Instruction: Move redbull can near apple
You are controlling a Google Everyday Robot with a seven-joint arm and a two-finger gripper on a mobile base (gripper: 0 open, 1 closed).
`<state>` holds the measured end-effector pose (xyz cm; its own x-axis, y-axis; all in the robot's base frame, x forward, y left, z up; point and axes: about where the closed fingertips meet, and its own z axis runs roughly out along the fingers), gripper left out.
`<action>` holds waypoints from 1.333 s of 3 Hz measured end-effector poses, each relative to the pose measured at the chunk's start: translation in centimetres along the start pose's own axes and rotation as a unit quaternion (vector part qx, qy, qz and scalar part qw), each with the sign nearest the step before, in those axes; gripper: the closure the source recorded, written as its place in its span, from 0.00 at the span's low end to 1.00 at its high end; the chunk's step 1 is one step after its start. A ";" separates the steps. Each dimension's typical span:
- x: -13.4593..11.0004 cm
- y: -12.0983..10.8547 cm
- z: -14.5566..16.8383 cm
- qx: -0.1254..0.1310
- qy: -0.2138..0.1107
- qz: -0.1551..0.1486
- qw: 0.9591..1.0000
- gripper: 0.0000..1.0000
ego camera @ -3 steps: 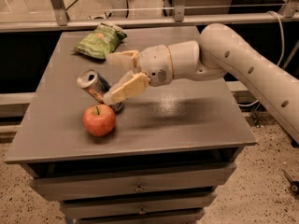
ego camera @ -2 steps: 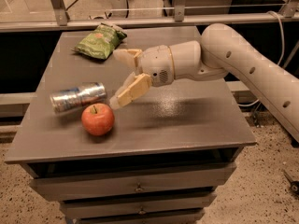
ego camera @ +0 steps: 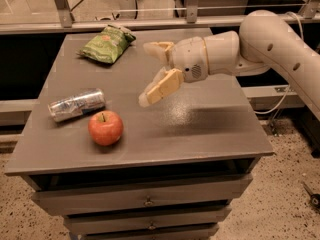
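The redbull can (ego camera: 77,104) lies on its side on the grey table (ego camera: 200,129), at the left. The red-orange apple (ego camera: 105,127) sits just in front and to the right of it, almost touching. My gripper (ego camera: 150,73) is open and empty. It hovers above the table's middle, to the right of the can and apple, well clear of both.
A green crinkled chip bag (ego camera: 107,44) lies at the table's back left. Drawers sit under the tabletop. A metal rail runs behind the table. My arm reaches in from the right.
The can has tipped from standing at the gripper to lying on its side left of the apple. My gripper has stayed open and pulled back to the right and up.
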<state>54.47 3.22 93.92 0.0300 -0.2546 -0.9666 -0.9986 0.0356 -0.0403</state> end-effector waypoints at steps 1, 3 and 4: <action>0.3 -1.4 -2.5 0.018 0.018 -0.004 1.000 0.00; 1.8 -7.2 -9.3 0.053 0.051 -0.016 0.997 0.00; 1.1 -7.8 -10.0 0.060 0.049 -0.023 0.997 0.00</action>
